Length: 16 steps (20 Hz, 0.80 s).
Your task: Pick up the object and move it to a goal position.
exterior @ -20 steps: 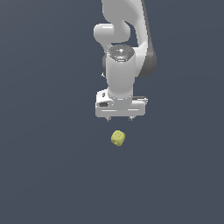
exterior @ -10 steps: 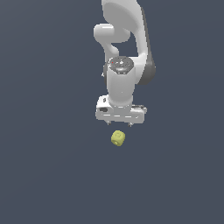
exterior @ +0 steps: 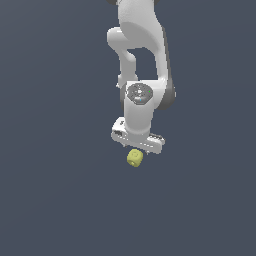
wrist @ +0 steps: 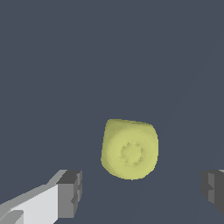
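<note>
overhead, the claw hung with jaws spread wide above the cube on the counter; descending off-centre, a finger could clip the cube and knock it aside.

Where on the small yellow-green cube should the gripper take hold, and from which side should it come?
Probably from straight above, closing on two opposite flat sides of the cube. In the wrist view its dimpled face looks up, and it sits between the open gripper's fingers, narrower than their gap. It lies slightly turned, so square the fingers to its sides.
</note>
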Each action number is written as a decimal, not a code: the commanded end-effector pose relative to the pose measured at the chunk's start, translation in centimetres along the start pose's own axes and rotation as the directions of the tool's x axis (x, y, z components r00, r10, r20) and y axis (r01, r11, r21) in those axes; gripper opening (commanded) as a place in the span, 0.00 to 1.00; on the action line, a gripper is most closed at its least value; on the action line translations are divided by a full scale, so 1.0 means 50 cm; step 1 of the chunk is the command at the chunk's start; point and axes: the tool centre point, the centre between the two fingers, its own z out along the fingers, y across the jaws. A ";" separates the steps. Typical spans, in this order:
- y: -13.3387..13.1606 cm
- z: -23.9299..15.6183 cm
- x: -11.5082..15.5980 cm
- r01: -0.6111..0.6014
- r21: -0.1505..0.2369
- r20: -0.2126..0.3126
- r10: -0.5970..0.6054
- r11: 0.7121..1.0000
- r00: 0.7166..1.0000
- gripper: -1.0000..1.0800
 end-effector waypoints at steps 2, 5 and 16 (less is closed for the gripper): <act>0.000 0.024 0.003 -0.058 -0.008 0.002 0.058 0.998 0.998 0.96; 0.000 0.038 0.005 -0.092 -0.013 0.002 0.092 0.996 0.996 0.96; 0.000 0.058 0.005 -0.119 -0.017 0.003 0.119 0.993 0.993 0.96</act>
